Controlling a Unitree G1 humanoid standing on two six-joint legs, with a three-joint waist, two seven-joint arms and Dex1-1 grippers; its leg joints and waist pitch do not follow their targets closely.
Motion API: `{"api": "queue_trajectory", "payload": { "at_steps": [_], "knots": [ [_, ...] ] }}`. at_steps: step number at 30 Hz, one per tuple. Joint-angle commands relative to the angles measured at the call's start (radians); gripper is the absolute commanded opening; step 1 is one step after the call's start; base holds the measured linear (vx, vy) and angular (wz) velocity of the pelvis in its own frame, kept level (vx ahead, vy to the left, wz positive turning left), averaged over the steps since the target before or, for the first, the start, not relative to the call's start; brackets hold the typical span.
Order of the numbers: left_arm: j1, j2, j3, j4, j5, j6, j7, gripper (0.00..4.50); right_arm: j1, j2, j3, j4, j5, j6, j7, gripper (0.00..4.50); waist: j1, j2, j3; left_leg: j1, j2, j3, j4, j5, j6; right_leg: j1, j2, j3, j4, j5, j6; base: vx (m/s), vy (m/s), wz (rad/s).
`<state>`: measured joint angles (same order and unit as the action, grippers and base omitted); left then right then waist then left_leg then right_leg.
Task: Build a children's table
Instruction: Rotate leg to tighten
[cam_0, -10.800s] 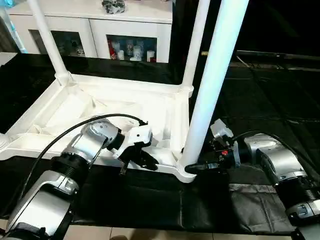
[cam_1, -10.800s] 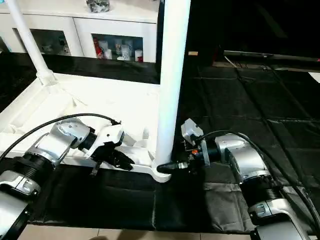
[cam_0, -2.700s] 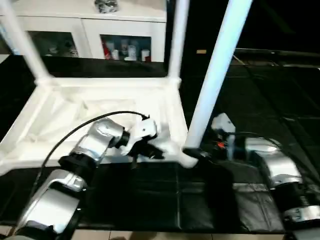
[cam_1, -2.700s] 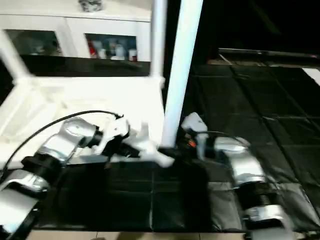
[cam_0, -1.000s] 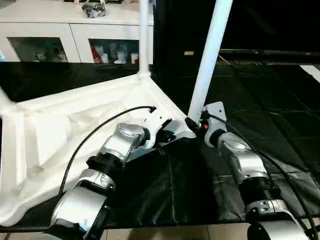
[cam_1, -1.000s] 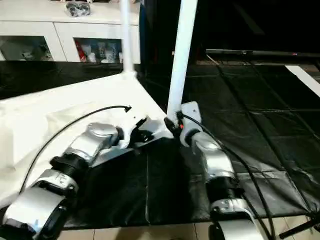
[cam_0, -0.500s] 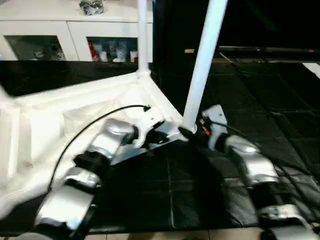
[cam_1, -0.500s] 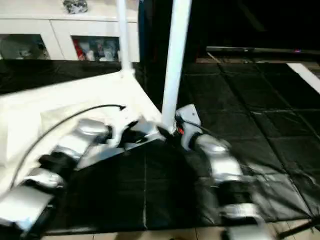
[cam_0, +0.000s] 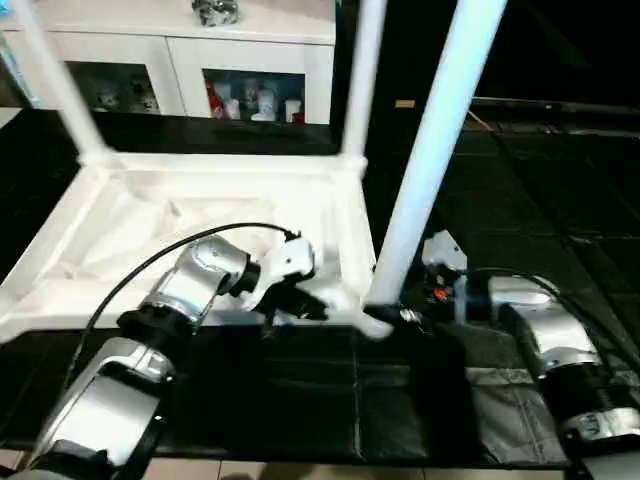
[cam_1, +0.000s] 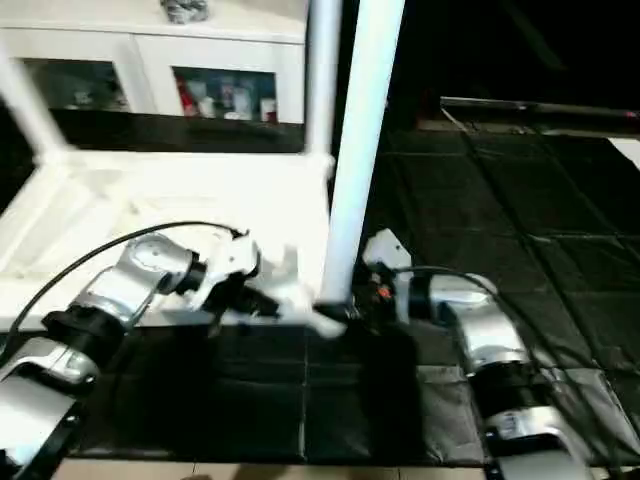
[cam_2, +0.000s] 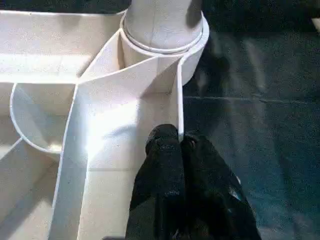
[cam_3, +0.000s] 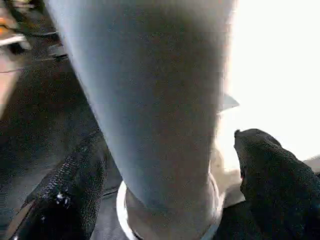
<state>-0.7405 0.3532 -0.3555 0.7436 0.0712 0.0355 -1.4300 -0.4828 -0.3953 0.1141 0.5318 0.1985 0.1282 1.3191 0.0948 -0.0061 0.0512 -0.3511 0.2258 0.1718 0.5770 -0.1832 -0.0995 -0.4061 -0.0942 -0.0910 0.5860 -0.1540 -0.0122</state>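
You'll find no readable writing. Your left gripper (cam_2: 177, 150) pinches a rib of the upturned children's table (cam_0: 200, 215); your right gripper (cam_3: 165, 170) straddles the near leg (cam_0: 430, 150) at its socket, fingers spread either side. A white cabinet (cam_0: 190, 70) stands beyond. Compared with a second ago, the tabletop sits squarer.

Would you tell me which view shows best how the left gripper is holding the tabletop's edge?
The left wrist view: the left gripper has its fingers shut on a thin rim wall of the tabletop, just below the corner socket. The eye views show that gripper from the side, blurred; the right wrist view shows the near leg.
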Motion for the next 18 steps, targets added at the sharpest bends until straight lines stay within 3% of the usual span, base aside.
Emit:
{"api": "queue_trajectory", "payload": {
  "at_steps": [1, 11, 18],
  "knots": [
    [0.001, 0.007, -0.044, -0.032, -0.008, -0.022, -0.077, 0.00, -0.012, -0.017, 0.018, -0.008, 0.028, 0.028, 0.073, 3.66, -0.001, -0.009, -0.068, 0.004, 0.009, 0.015, -0.062, -0.193, 0.075, 0.059, -0.045, 0.043, -0.052, -0.200, -0.259, 0.000, 0.000, 0.00],
    [0.005, 0.023, -0.053, -0.050, -0.012, -0.032, -0.127, 0.00, -0.032, -0.026, 0.046, 0.020, 0.033, 0.039, 0.169, 2.98, 0.003, -0.008, -0.065, 0.003, 0.010, 0.012, -0.062, -0.225, 0.050, 0.053, -0.047, 0.042, -0.059, -0.305, -0.225, 0.000, 0.000, 0.00],
    [0.003, 0.021, -0.050, -0.046, -0.012, -0.034, -0.130, 0.00, -0.027, -0.031, 0.053, 0.015, 0.046, 0.056, 0.192, 2.27, 0.004, -0.009, -0.067, 0.001, 0.009, 0.012, -0.061, -0.206, 0.053, 0.054, -0.045, 0.043, -0.054, -0.270, -0.229, 0.000, 0.000, 0.00]
  ]
}}
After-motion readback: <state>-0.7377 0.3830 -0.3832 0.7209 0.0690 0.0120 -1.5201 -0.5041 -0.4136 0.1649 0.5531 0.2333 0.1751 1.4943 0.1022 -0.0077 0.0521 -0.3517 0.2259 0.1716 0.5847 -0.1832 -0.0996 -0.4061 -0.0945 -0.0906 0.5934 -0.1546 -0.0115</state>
